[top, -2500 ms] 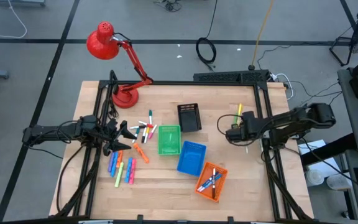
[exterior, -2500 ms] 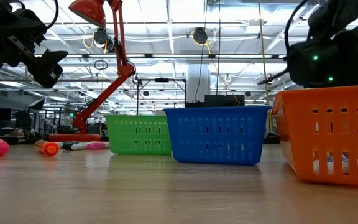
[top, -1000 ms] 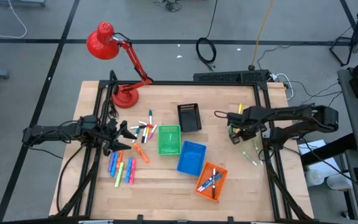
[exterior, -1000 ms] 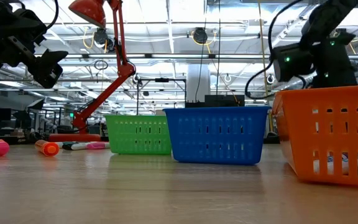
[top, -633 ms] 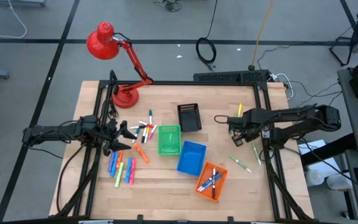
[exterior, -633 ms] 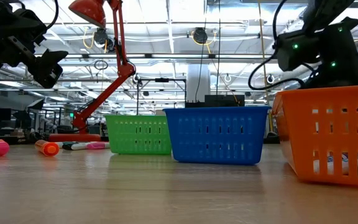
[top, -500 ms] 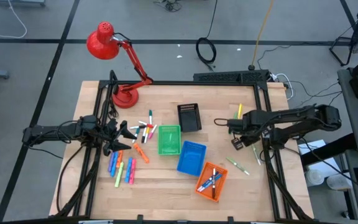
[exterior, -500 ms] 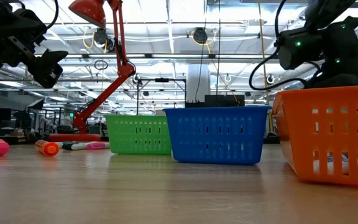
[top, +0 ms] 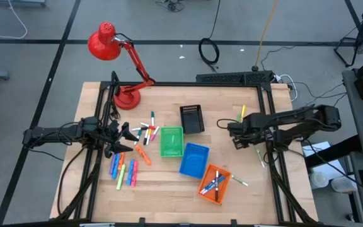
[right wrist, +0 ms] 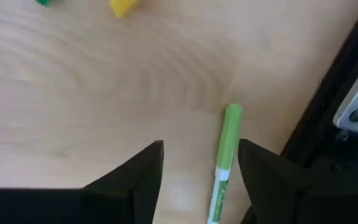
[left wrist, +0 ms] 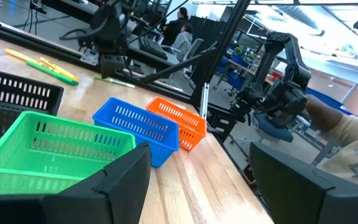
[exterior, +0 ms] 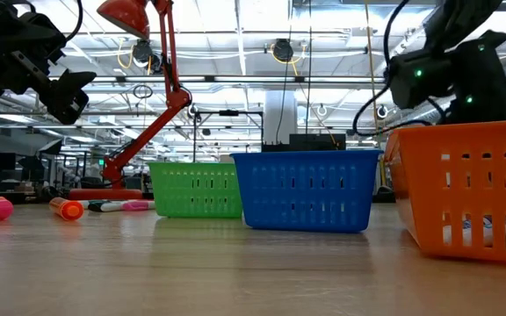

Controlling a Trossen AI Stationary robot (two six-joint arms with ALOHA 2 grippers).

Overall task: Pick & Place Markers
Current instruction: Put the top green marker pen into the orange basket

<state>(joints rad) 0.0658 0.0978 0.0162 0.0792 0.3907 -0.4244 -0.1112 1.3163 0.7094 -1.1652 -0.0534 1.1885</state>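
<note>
Right end effector [top: 235,134] hovers spread and empty over the worktop [top: 169,189], right of the black basket [top: 191,118]; left end effector [top: 133,134], also spread, waits above scattered markers [top: 145,133]. Green basket [top: 171,141], blue basket [top: 194,159] and orange basket [top: 215,183] stand between them, with a green marker [top: 239,181] just beside the orange one.

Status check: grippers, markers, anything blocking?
Right gripper open, empty, over the table's right side. Left gripper open beside the marker pile. Green marker on the wood under the right gripper. Nothing blocking.
</note>
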